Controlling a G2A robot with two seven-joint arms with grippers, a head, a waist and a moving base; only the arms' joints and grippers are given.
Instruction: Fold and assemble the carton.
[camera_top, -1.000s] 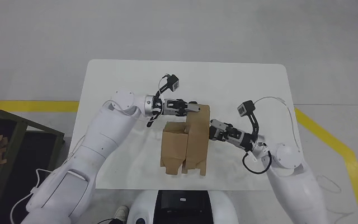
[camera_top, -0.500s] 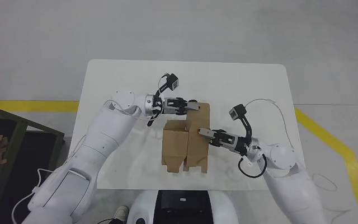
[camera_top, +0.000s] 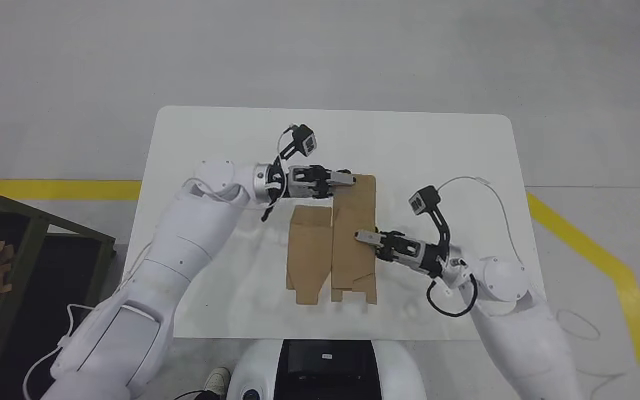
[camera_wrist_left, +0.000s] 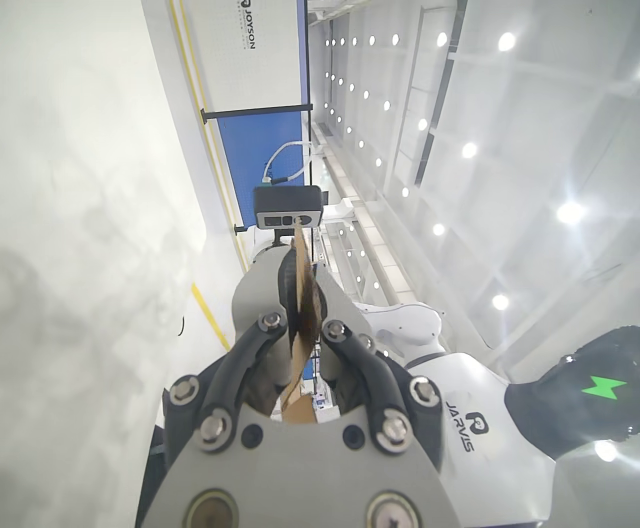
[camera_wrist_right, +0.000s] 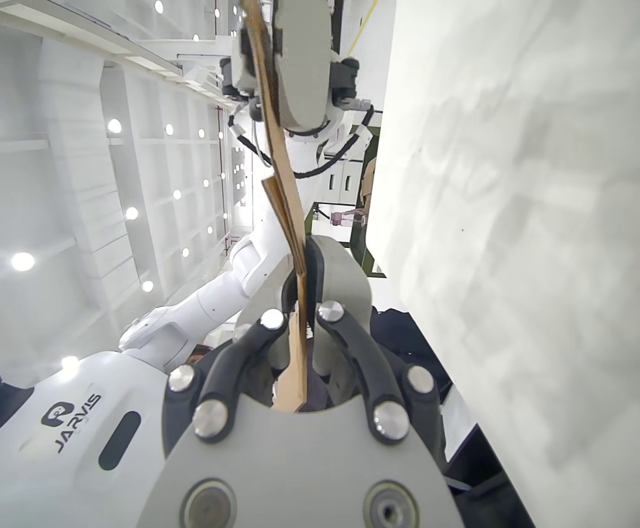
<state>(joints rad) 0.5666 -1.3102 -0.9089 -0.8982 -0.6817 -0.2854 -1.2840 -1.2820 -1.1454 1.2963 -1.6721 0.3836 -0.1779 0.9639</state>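
Over the table (camera_top: 200, 140), the carton (camera_top: 310, 255) runs lengthwise toward the robot.

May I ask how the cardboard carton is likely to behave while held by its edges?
The carton looks light and thin: edge-on in the left gripper it is a slim sheet. It will probably flex at its creases; beyond the right gripper its layers kink and part. Pushed, it may buckle.
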